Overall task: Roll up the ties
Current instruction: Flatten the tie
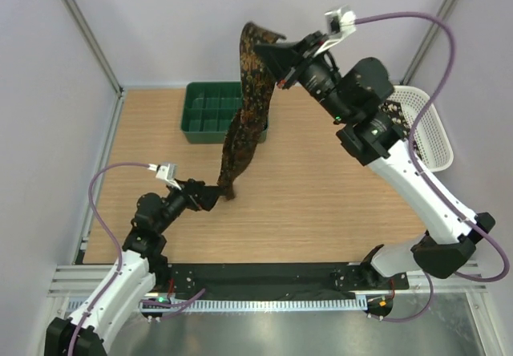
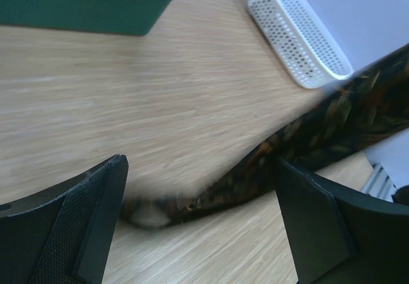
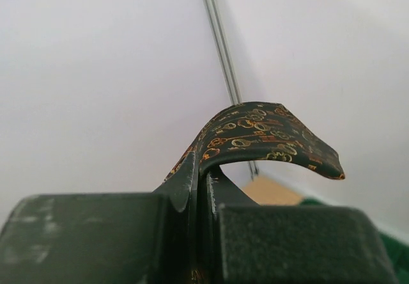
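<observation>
— While the brown patterned tie (image 1: 243,127) is suspended above the table (image 1: 321,204), how is it secured?

— It is clamped near its upper end between the closed jaws of the right gripper (image 1: 279,74). In the right wrist view the fabric is seen pinched flat, with a short flap arched beyond the jaws. The gripper is raised high so that the tie is drawn out along its length and hangs without folds.

— Where is the lower end located?

— The lower tip hangs above the table towards the left front. The left gripper (image 2: 201,165) is positioned around it with the jaws spread wide, so that the tip lies between them. Nothing is held by this gripper.

— Why is that arrangement used?

— A straightened tie is judged to be required before rolling can be started from the tip. The task is assessed as being at an early step, since no coil is formed yet.

— What is to be watched?

— Closure should be made squarely on the tip, because the thin fabric may be pushed aside. The green compartment tray (image 1: 200,136) and the white basket (image 1: 433,135) are set at the far and right sides of the table, away from the tip.
</observation>
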You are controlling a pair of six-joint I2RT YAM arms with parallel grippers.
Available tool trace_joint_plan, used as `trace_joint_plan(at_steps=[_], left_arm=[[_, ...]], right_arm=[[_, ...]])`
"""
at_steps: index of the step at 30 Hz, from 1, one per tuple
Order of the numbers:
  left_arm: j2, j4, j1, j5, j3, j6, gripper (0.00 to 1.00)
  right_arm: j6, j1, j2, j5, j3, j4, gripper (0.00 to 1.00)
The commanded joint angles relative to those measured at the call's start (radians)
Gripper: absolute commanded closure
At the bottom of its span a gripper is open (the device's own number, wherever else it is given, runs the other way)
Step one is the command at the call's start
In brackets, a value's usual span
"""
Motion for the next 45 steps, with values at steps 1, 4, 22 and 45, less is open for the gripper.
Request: trace_joint_plan(at_steps=[1,4,22,45], left_arm=[[-0.028,0.163,-0.029,0.035,0.0,0.014,0.0],[-0.098,0.255,-0.029,0.041,-0.051,-0.009,0.0],[0.016,0.435,-0.089,0.061,-0.01,-0.015,0.0],[0.771,0.813,-0.271,0.629,0.455,0.279,0.0]], right_arm=[[0.005,0.011,-0.035,0.048,0.144,0.026,0.99],[0.046,0.02,-0.032,0.008,0.164,0.015,0.99],[0.099,0.037,-0.083,0.071,0.25,-0.063,0.99],[0.226,0.037,0.009,-0.001,0.413,-0.117,0.98]])
